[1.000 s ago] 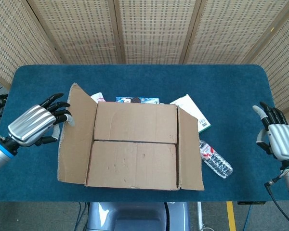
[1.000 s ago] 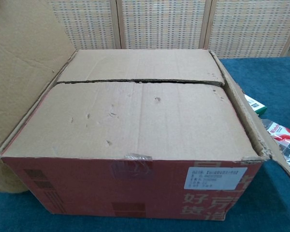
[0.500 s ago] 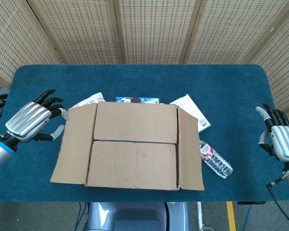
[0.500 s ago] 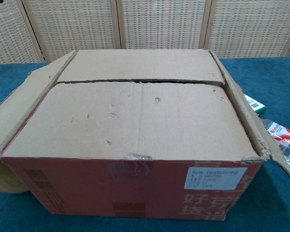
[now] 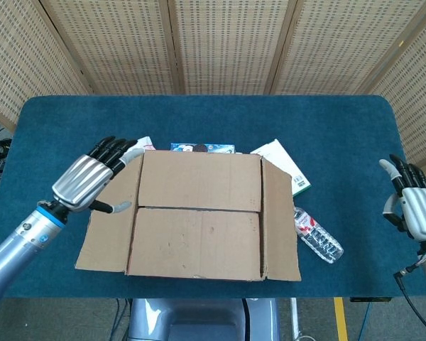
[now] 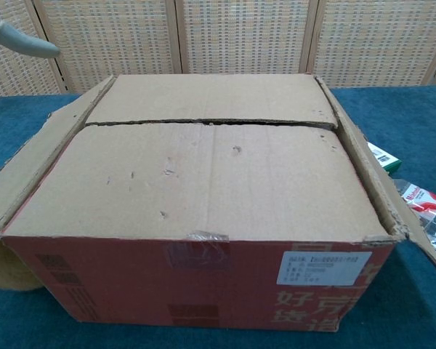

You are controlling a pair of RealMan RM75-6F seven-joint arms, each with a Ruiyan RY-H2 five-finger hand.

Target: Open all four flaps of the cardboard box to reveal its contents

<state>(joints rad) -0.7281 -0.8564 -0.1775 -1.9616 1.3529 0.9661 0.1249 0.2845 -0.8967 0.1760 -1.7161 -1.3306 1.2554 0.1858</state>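
Left hand (image 5: 92,177): fingers spread, empty, over the box's folded-out left flap (image 5: 108,220). Cardboard box (image 5: 199,213): table (image 5: 199,114) centre, two long flaps lying closed, side flaps out. Water bottle (image 5: 318,236): beside the right flap. Right hand (image 5: 412,202): fingers apart, empty, far right.

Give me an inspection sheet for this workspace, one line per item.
Surface: blue cloth table.
Job's things: cardboard box; left side flap and right side flap folded out; near flap and far flap lie flat, closed.
Clutter: plastic bottle and white-green carton beside the box; printed packs behind it.
Hands: left hand over the left side flap, holding nothing; right hand off to the side, open.
Cables: black cable by right arm.
Surroundings: woven panel screens.
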